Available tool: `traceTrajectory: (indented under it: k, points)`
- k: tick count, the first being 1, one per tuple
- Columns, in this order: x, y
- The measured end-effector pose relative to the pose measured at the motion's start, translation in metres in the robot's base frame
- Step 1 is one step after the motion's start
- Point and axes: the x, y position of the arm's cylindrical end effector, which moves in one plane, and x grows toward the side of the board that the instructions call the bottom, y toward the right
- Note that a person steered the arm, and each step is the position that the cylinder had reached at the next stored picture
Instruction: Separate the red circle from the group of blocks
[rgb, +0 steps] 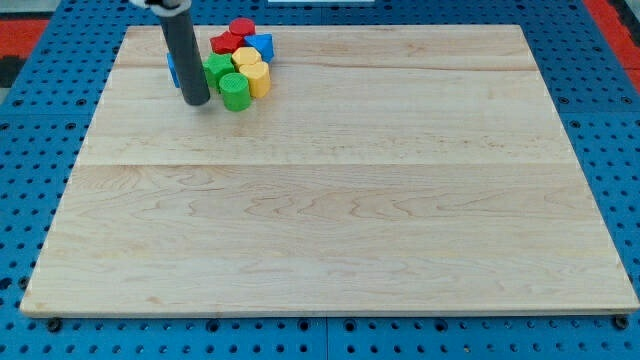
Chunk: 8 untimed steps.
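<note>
A tight group of blocks sits near the view's top left of the wooden board (330, 200). The red circle (241, 28) is at the group's top, touching a second red block (224, 43) to its lower left and a blue block (261, 46) to its lower right. Two yellow blocks (247, 59) (258, 79) sit below them. A green block (217, 70) and a green circle (235, 92) are at the group's bottom left. Another blue block (173, 67) is partly hidden behind the rod. My tip (195, 102) rests on the board just left of the green circle.
The board lies on a blue perforated table (40, 120). A red area (30, 30) shows at the view's top left corner and another (612, 20) at the top right.
</note>
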Motion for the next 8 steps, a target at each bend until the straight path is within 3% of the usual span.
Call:
traceTrajectory:
  k: [1,2,3,4,6,8]
  points:
    - [0.010,0.095]
    - [-0.058,0.175]
    - [-0.134,0.164]
    - [-0.167,0.110]
    - [-0.146,0.003]
    - [-0.105,-0.013]
